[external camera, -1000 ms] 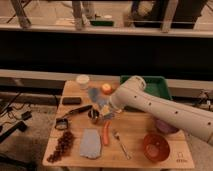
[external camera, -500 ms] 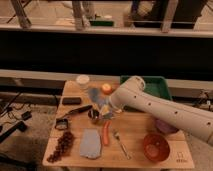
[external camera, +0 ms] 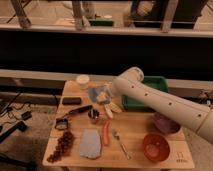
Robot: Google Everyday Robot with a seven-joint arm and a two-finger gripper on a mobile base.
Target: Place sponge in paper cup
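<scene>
- Over the last second I see the arm moving. The arm [external camera: 165, 102] reaches in from the right across the table as before, but the gripper [external camera: 100, 95] has risen a little and shifted to a new spot in the middle back of the table.
- A blue block that I take to be the sponge [external camera: 95, 92] is right at the gripper, with something yellowish just beside it. I cannot tell whether the gripper is clamped on it or only resting against it.
- I read this as a move still under way. The sponge is not yet in the paper cup [external camera: 83, 80], which stands close by at the back left, its mouth apparently empty.
- If the sponge is held, what remains is a short carry up and left, then a release over the rim. The block looks about as wide as the cup, so alignment will matter.
- Nearest on the wooden table [external camera: 135, 131] are a flat light-blue cloth [external camera: 90, 144], a dark cluster [external camera: 62, 146] to its left, a carrot [external camera: 105, 134], a fork [external camera: 121, 144] and a red bowl [external camera: 155, 146].
- Farther in are a small metal cup [external camera: 93, 116], a dark-handled tool [external camera: 77, 111], a black bar [external camera: 71, 100] and a purple bowl [external camera: 166, 122].
- At the back edge sits a green tray [external camera: 147, 95].
- Beyond it a dark wall runs under a railing.
</scene>
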